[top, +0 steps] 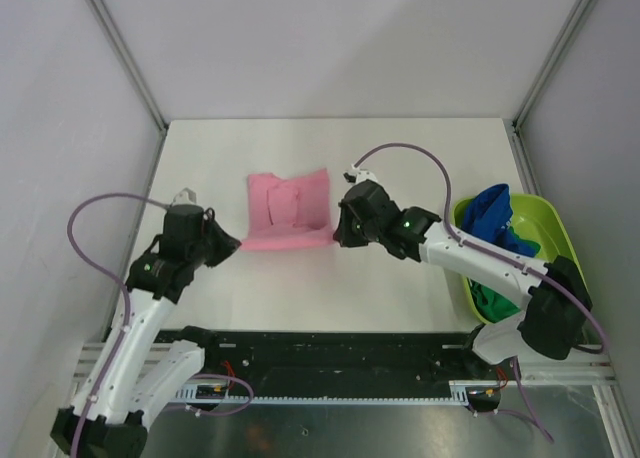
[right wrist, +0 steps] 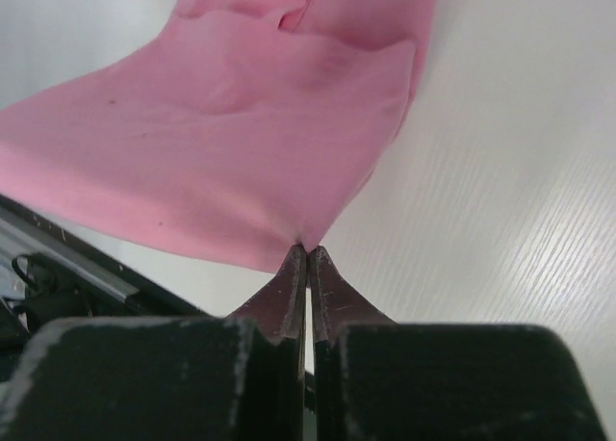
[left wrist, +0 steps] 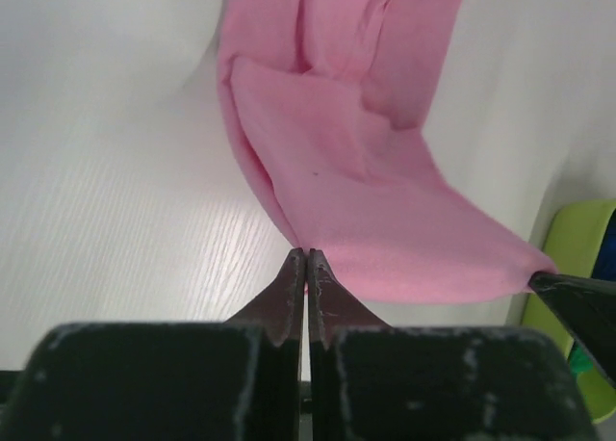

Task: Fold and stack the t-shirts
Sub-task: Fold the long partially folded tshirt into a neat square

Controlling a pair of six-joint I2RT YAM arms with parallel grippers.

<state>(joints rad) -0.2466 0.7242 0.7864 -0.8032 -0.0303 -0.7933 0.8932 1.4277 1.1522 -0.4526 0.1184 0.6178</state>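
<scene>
We look down from high overhead, wrist views face inward, close up, all sharing the soft pink fabric t-shirt point(top: 288, 213)

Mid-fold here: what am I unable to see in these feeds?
Top view: near corners of the pink shirt, under the left arm and right arm.
Top view: green shirt in the tub, mostly covered by the right arm and blue shirt.
Wrist views: pink shirt's far edge, cut off at the top.
Left wrist view: tub, cut by the right edge.
</scene>
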